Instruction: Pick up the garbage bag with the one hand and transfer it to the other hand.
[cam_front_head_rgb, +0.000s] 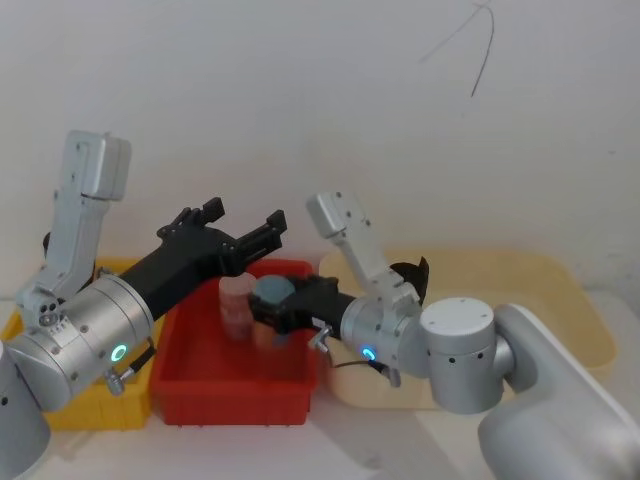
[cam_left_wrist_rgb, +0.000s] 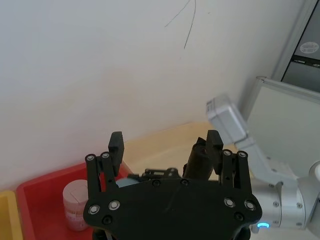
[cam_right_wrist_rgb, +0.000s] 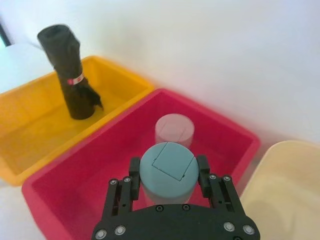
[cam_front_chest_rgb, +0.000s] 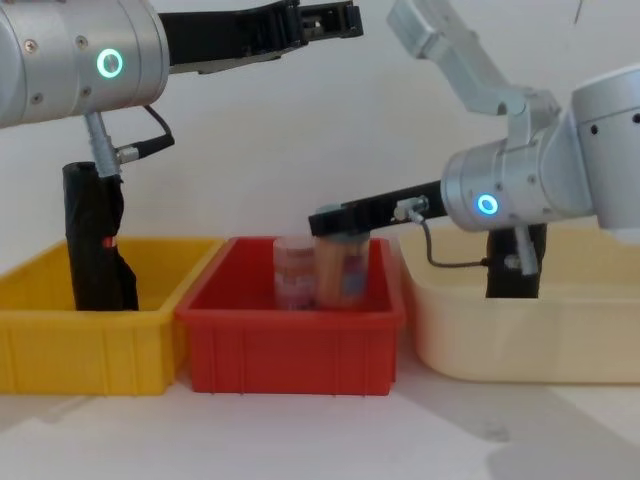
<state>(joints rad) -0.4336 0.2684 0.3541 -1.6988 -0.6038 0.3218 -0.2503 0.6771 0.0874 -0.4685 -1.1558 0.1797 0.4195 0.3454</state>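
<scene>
Right tool (cam_right_wrist_rgb: 167, 176) clenched on teal-capped bottle (cam_right_wrist_rgb: 167, 170) in red bin (cam_right_wrist_rgb: 235, 137), left tool (cam_front_head_rgb: 245, 227) released, raised above.

Yellow bin (cam_right_wrist_rgb: 30, 145), red bin (cam_right_wrist_rgb: 75, 180), cream bin (cam_front_chest_rgb: 520, 350) looked moulded plastic, smooth, low sheen; black roll with red mark (cam_right_wrist_rgb: 70, 75) by yellow bin's far wall looked crinkled matt plastic film; garbage bag (cam_front_chest_rgb: 517, 262) in cream bin, same dull black; teal-capped container (cam_right_wrist_rgb: 167, 170) had smooth matt cap; pink container (cam_right_wrist_rgb: 174, 130) translucent, frosted; left gripper (cam_left_wrist_rgb: 165, 142) and right gripper (cam_right_wrist_rgb: 166, 175) matt black, bright screw heads; arm housings (cam_front_head_rgb: 95, 335) brushed silver metal.
</scene>
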